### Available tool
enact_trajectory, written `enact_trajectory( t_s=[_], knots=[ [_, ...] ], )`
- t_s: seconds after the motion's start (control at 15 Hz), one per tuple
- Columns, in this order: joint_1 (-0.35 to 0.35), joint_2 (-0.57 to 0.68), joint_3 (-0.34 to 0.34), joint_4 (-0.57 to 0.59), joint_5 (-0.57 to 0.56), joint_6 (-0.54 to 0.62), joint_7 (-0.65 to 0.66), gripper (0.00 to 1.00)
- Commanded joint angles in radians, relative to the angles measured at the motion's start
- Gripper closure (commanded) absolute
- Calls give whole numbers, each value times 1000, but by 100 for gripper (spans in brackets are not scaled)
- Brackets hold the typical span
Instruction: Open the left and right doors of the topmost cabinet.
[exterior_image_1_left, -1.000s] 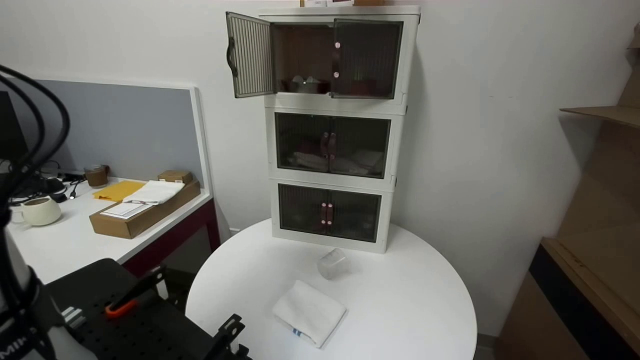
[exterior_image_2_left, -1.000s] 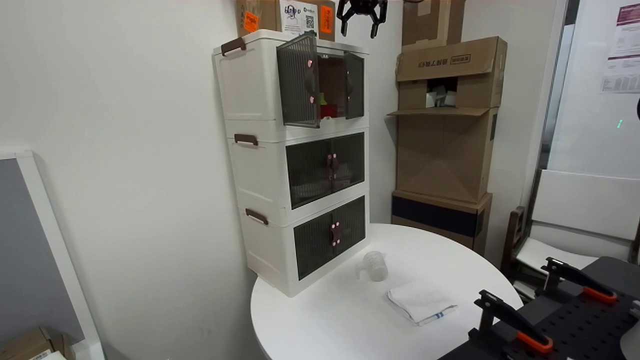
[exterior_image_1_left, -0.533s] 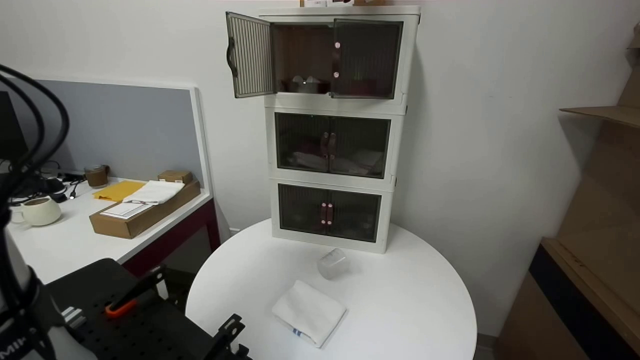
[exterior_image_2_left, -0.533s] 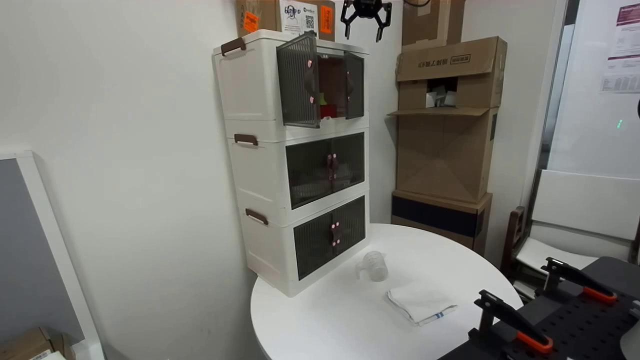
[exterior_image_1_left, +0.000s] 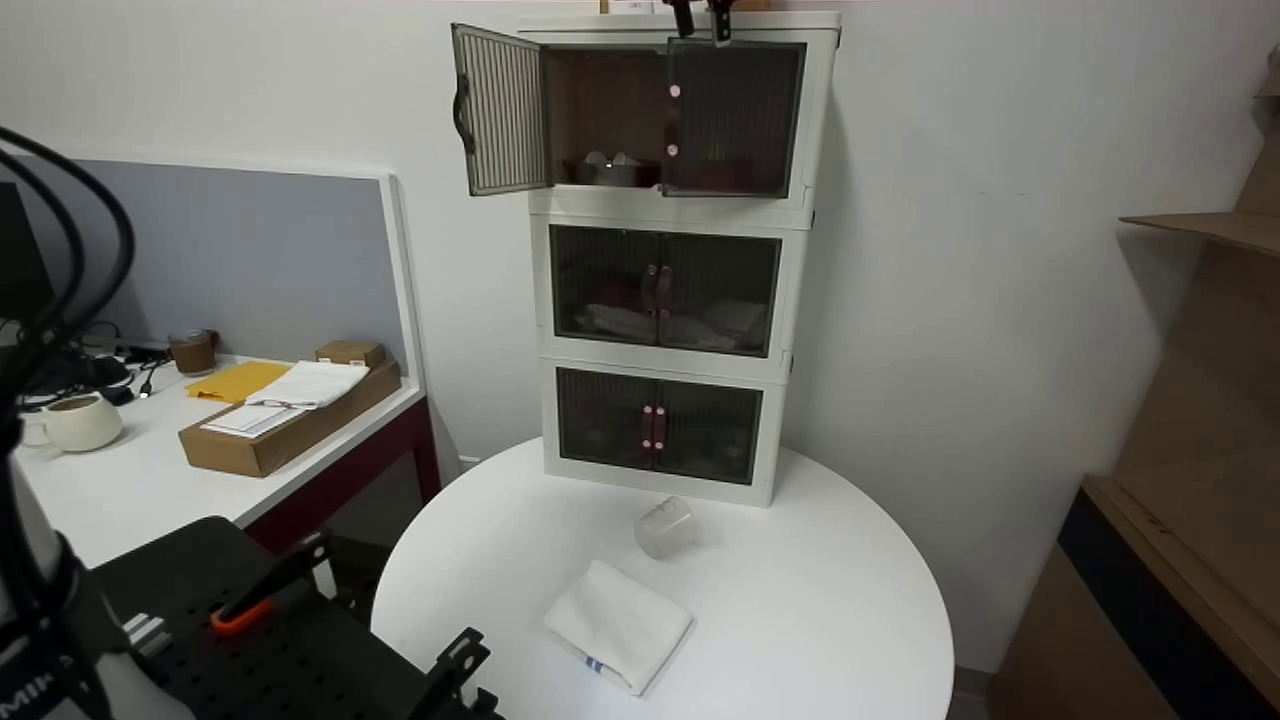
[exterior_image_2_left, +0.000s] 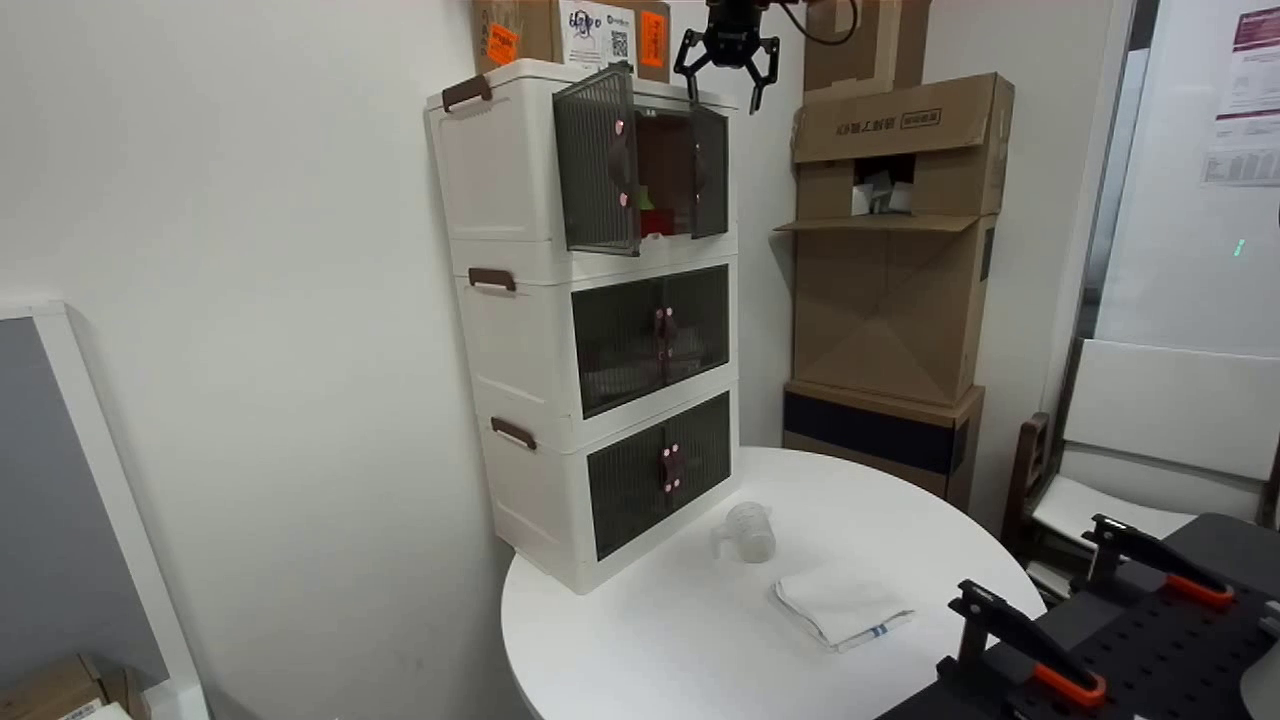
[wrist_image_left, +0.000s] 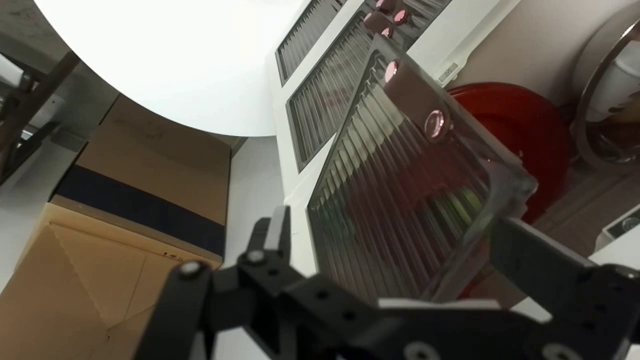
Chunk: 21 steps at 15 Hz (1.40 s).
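Observation:
The topmost cabinet (exterior_image_1_left: 600, 205) (exterior_image_2_left: 500, 165) is a white box on two like tiers. Its left door (exterior_image_1_left: 502, 112) (exterior_image_2_left: 598, 170) stands wide open. Its right door (exterior_image_1_left: 745, 120) (exterior_image_2_left: 711, 180) is ajar, its handle edge swung out from the frame. My gripper (exterior_image_1_left: 703, 32) (exterior_image_2_left: 724, 100) is open and empty, pointing down at the right door's top edge. In the wrist view the right door (wrist_image_left: 390, 190) shows between the spread fingers of the gripper (wrist_image_left: 395, 235); one finger overlaps the inner side of its top edge. I cannot tell whether they touch.
A red bowl (wrist_image_left: 505, 120) stands inside the cabinet. Boxes (exterior_image_2_left: 570, 40) sit on top of it. On the round table (exterior_image_1_left: 800, 620) lie a clear cup (exterior_image_1_left: 667, 528) and a folded towel (exterior_image_1_left: 620, 625). Cardboard boxes (exterior_image_2_left: 880, 320) are stacked beside the unit.
My gripper has moved down towards the right door's top edge, and its fingers now show at the top of both exterior views. Both doors have stayed in place.

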<state>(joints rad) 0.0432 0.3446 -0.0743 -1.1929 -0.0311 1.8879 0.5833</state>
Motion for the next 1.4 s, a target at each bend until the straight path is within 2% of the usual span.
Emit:
enact_trajectory(
  t_s=[0.0, 0.33, 0.8, 0.93, 1.0, 1.33],
  knots=[
    [9, -56, -1, -103, -6, 51, 37, 0],
    [4, -134, -17, -202, -46, 83, 63, 0],
    [-25, -307, -74, -381, -132, 115, 124, 0],
    [-37, -341, -64, -411, -38, 163, 18, 0],
    [-60, -353, -35, -418, 19, 177, -42, 0],
    [-40, -333, 24, -396, 261, 185, -217, 0]
  ],
)
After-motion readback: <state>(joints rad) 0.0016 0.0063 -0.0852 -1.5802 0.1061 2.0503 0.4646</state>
